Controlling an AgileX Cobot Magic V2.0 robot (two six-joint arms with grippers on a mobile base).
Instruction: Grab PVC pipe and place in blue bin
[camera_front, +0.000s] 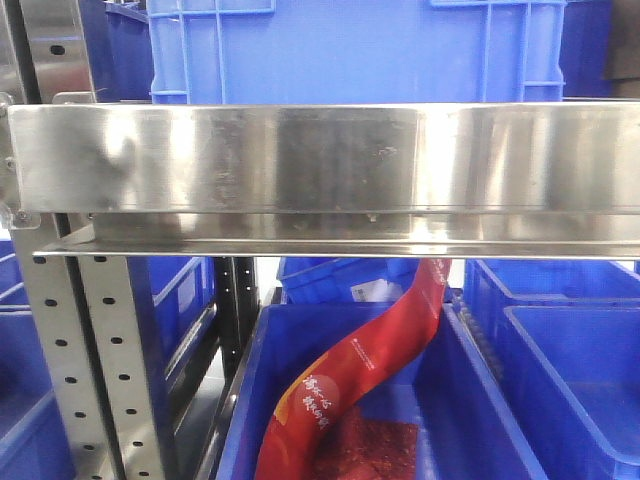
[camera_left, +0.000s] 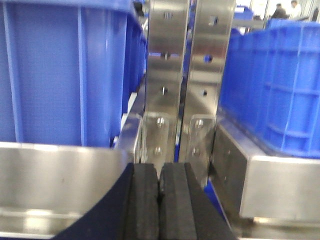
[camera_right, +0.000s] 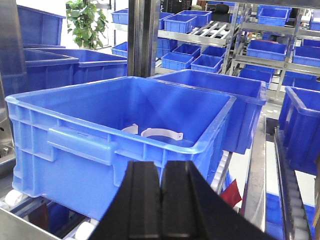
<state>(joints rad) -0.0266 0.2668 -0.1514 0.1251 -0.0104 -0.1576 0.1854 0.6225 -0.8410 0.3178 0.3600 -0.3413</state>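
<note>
Right gripper (camera_right: 161, 200): pads are pressing together, holding nothing.
White curved pieces (camera_right: 152, 132) (possibly PVC): lying ahead, inside blue bin (camera_right: 90, 145).
Left gripper (camera_left: 159, 200): also pressed together, facing shelf posts (camera_left: 182, 75).

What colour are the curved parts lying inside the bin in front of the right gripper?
White; two curved white pieces lie in the blue bin, clearest in the right wrist view.

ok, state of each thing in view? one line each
left gripper: shut, holding nothing
right gripper: shut, holding nothing
blue bin: open top, upright, white curved pieces inside on its floor
red bag: bent, lying in the lower bin, top end leaning up toward the shelf
shelf rail: bare steel, nothing on its front
</note>
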